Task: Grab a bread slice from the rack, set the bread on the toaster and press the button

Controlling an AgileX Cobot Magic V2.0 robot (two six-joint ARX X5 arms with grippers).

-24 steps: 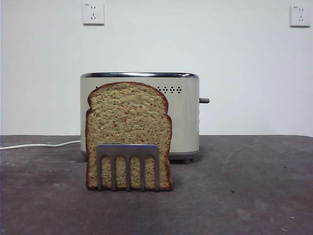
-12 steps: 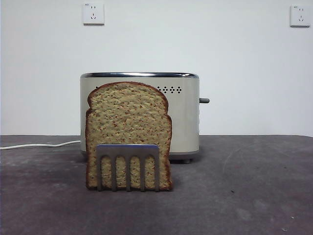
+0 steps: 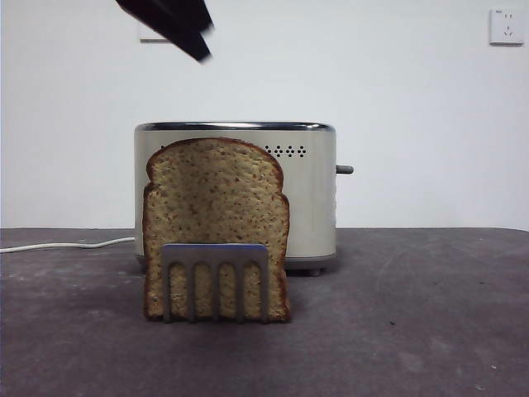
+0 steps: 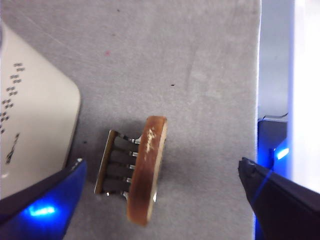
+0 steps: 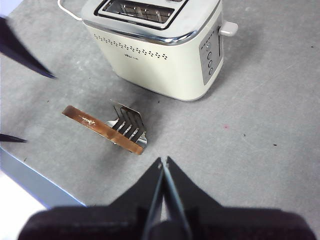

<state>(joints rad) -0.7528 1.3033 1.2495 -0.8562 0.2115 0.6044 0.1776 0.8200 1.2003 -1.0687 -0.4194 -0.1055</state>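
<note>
The slice of bread (image 3: 216, 223) stands upright in the small silver rack (image 3: 215, 279), in front of the cream toaster (image 3: 310, 194). My left gripper (image 3: 178, 25) shows as a blurred black tip high above the bread's left side. In the left wrist view its jaws stand wide open (image 4: 161, 165) on either side of the bread (image 4: 147, 170) and rack (image 4: 112, 162), well above them. My right gripper (image 5: 162, 162) is shut and empty, held back from the bread (image 5: 100, 127), the rack (image 5: 127, 122) and the toaster (image 5: 160, 45).
The toaster's lever (image 3: 345, 169) sticks out on its right end, above a column of buttons (image 5: 210, 55). A white cord (image 3: 66, 245) runs left from the toaster. The table's edge (image 4: 260, 100) lies close to the rack.
A black gripper tip has come into the front view at the top left, above the bread. The bread, rack and toaster have not moved.
</note>
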